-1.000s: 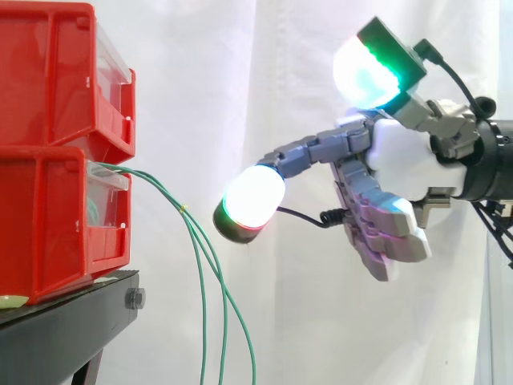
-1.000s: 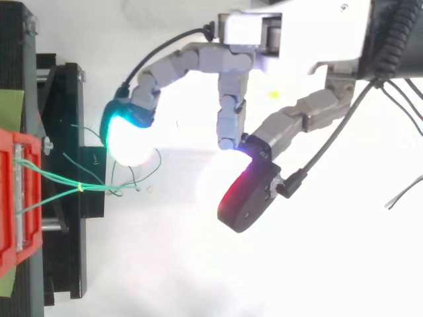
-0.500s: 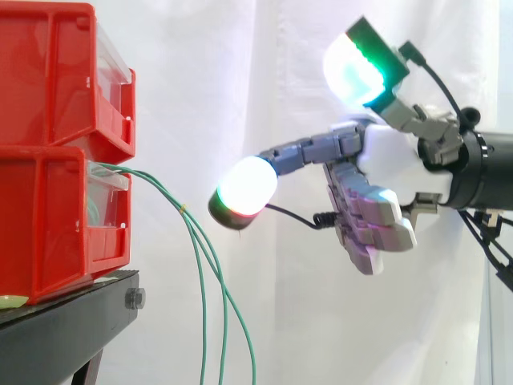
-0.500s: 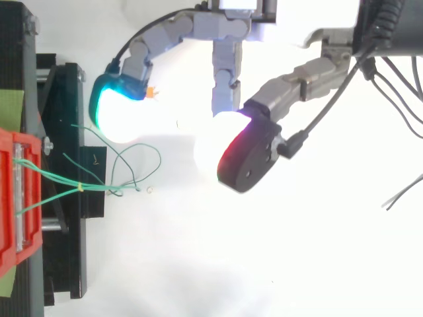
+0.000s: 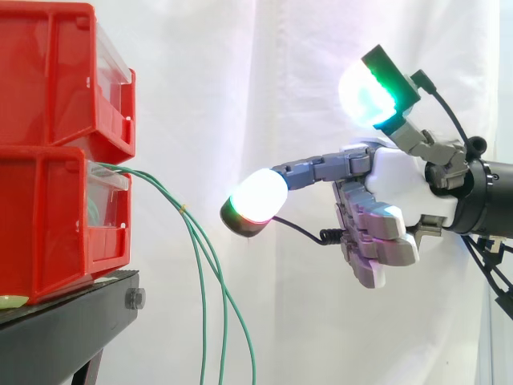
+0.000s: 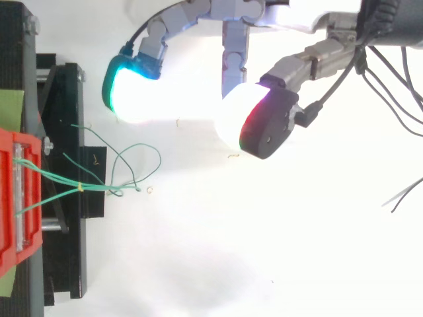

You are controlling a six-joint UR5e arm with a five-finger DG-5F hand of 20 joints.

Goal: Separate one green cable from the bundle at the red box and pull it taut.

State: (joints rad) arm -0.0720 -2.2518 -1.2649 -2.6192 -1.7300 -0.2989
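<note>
Thin green cables (image 5: 183, 209), hanging limp from the red plastic box (image 5: 48, 216) beyond the open-fingered, empty hand (image 5: 401, 180), are judged light and slippery — one is best pinched where strands splay.

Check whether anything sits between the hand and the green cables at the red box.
Nothing visible does. In the side view, only open space separates the hand from the green cables hanging out of the red box.
</note>
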